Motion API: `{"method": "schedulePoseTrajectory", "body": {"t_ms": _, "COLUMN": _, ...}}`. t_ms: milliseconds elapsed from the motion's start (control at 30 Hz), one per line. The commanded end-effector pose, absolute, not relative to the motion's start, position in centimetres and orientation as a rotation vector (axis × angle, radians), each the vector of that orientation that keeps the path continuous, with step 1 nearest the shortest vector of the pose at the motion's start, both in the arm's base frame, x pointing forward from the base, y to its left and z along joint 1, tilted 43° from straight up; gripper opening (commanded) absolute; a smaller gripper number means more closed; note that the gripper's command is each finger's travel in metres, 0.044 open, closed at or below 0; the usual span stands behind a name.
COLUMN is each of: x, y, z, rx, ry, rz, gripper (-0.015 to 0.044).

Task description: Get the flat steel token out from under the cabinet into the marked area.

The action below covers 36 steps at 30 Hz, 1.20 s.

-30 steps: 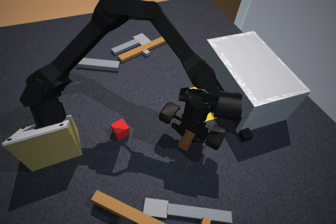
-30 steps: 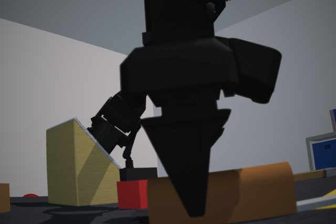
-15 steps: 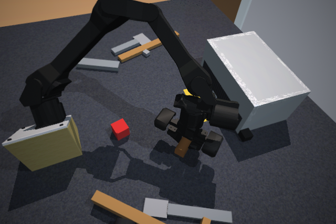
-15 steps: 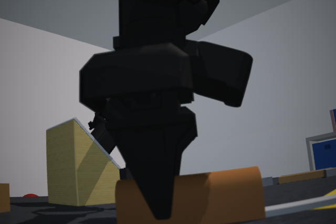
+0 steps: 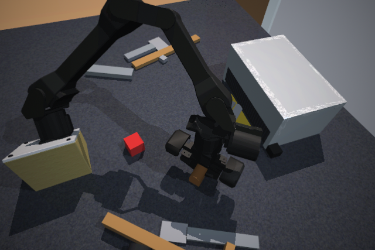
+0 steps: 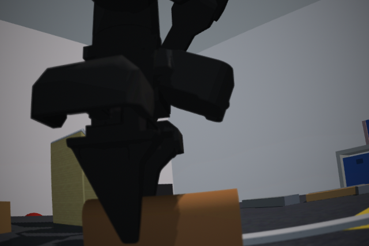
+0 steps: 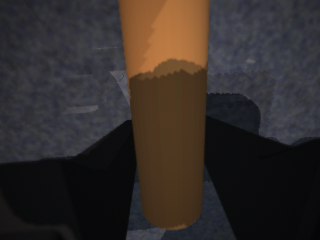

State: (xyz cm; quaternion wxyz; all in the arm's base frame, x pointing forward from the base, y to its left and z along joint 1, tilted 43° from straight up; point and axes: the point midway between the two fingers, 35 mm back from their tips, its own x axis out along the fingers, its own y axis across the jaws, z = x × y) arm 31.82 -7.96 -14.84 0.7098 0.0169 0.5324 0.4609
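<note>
My gripper (image 5: 203, 171) (image 6: 131, 233) (image 7: 165, 126) is shut on the orange-brown round handle (image 5: 197, 177) (image 6: 208, 219) (image 7: 167, 40) of a tool, low over the table. The tool's long pale rod (image 6: 297, 229) runs from the handle towards the marked area. The yellow marked area (image 5: 243, 119) (image 6: 364, 213) lies in front of the white cabinet (image 5: 287, 81), partly hidden by my arm. A grey patch (image 5: 237, 109) shows on the yellow in the top view; I cannot tell how much is the token and how much is the tool's end, or whether they touch.
A red cube (image 5: 134, 144) (image 6: 34, 214) stands between the arm's base block (image 5: 60, 165) (image 6: 66, 184) and my gripper. A small black block (image 5: 274, 150) is at the cabinet's near corner. Orange (image 5: 142, 232) and grey (image 5: 222, 236) bars lie at the front; more bars lie at the back.
</note>
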Motion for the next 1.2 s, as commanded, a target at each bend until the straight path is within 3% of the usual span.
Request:
{"method": "schedulePoseTrajectory", "body": {"t_ms": 0, "x": 30.8, "y": -8.5, "z": -15.4, "rx": 0.043, "ry": 1.189, "rz": 1.021, "gripper": 0.0000}}
{"method": "schedulePoseTrajectory", "body": {"t_ms": 1167, "x": 27.5, "y": -11.0, "z": -17.2, "rx": 0.039, "ry": 1.191, "rz": 1.020, "gripper": 0.0000}}
